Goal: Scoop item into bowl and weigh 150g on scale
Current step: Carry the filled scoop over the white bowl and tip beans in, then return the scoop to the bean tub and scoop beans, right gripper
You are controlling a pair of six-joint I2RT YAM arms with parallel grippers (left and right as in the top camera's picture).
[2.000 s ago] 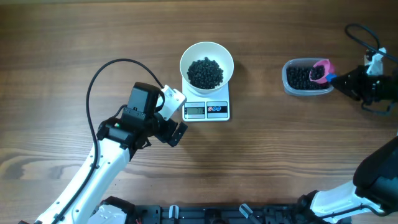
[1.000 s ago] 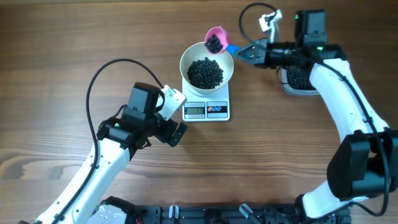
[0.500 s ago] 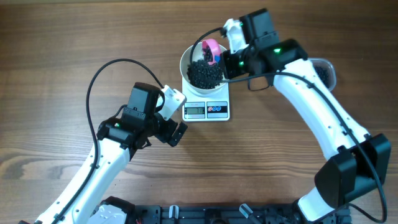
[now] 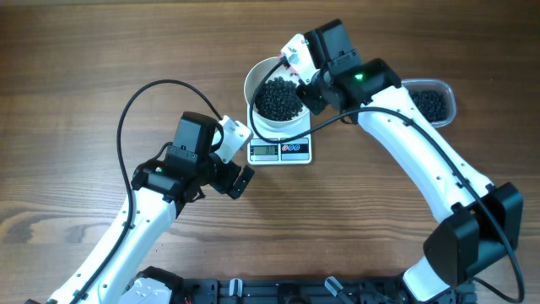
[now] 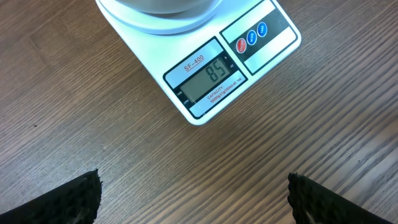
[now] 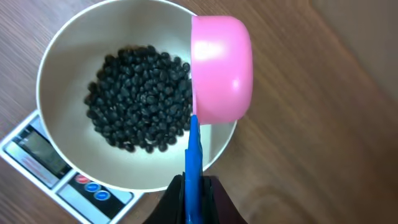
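A white bowl [image 6: 50, 68] holds a heap of small black beans, the item [image 6: 140, 96], and stands on the white scale [image 5: 261, 53]. The scale's display [image 5: 208, 78] reads 85. My right gripper [image 6: 194, 186] is shut on the blue handle [image 6: 193, 149] of a pink scoop [image 6: 222, 68]. The scoop is tipped on its side over the bowl's right rim, its back towards the camera. From overhead the right wrist [image 4: 329, 55] hides the scoop. My left gripper [image 5: 194, 202] hangs open and empty over bare wood in front of the scale.
A clear plastic tub [image 4: 430, 103] with more black beans sits to the right of the scale, partly behind the right arm. The left arm's black cable [image 4: 126, 118] loops over the table to the left.
The right arm carried the filled scoop from the tub to the bowl and tipped it there. The wrist now covers the scoop from overhead. The left arm has not moved.
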